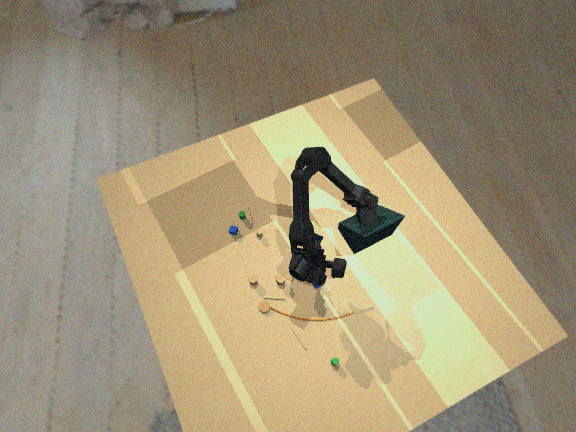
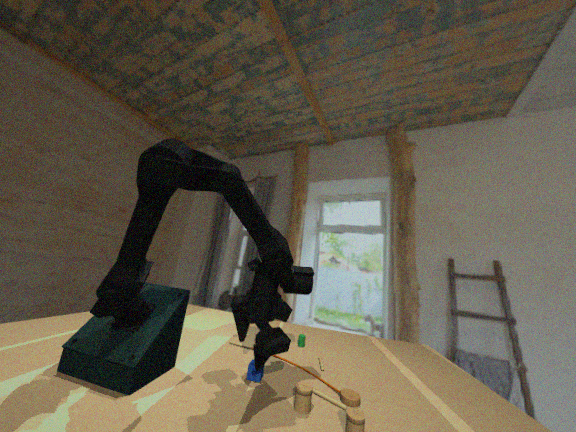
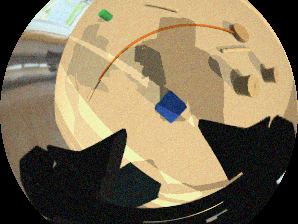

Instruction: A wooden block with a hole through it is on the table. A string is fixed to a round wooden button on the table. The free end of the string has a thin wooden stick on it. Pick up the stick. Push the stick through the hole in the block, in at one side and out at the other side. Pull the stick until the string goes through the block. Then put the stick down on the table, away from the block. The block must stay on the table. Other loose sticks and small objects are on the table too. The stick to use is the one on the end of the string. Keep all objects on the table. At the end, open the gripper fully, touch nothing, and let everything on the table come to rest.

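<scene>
My gripper [image 1: 314, 283] [image 2: 251, 350] [image 3: 164, 128] is open and empty, low over the table in front of the arm's base. A small blue cube [image 1: 317, 286] [image 2: 255, 372] [image 3: 170, 107] lies on the table just beyond its fingertips. The round wooden button [image 1: 264, 306] [image 2: 350, 397] [image 3: 241, 31] lies to the left. Its orange string [image 1: 320, 318] [image 2: 305, 371] [image 3: 143, 38] curves over the table to the thin stick [image 1: 365, 309] [image 3: 95, 88], which lies flat. Two short wooden pieces [image 1: 253, 279] [image 1: 280, 279] [image 2: 302, 395] stand near the button. I cannot make out a hole in either.
Loose sticks [image 1: 274, 298] [image 1: 300, 339] [image 1: 249, 214] lie on the table. Green cylinders [image 1: 335, 361] [image 1: 242, 215] [image 2: 301, 340], another blue cube [image 1: 233, 230] and a small wooden piece [image 1: 259, 232] stand around. The dark green arm base [image 1: 371, 228] [image 2: 125, 340] is behind the gripper.
</scene>
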`<state>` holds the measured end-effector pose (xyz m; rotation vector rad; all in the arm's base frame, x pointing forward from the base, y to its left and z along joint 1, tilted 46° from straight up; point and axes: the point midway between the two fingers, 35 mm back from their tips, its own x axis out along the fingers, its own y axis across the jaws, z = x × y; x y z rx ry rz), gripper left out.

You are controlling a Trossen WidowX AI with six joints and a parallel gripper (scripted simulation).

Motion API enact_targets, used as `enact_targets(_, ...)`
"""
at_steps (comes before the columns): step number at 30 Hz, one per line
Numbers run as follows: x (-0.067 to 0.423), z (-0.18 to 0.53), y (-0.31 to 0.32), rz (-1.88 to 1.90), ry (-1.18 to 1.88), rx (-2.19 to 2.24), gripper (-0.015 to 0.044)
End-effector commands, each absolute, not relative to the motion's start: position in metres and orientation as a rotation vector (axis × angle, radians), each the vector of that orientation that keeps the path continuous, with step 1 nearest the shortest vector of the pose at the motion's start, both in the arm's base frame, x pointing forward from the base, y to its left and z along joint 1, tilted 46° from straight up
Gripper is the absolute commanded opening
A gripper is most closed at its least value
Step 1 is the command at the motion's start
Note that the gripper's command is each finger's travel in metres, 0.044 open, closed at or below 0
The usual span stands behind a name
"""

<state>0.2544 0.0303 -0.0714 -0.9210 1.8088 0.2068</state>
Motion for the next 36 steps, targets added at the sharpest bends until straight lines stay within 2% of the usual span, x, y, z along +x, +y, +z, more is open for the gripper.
enact_targets(1,0.2671,-0.0745,0.0514,0.989,1.741,-1.896,0.0440)
enact_targets(31,0.2656,-0.0754,0.0515,1.056,1.732,-1.950,0.0440)
enact_targets(36,0.2657,-0.0754,0.0516,1.057,1.732,-1.950,0.0309)
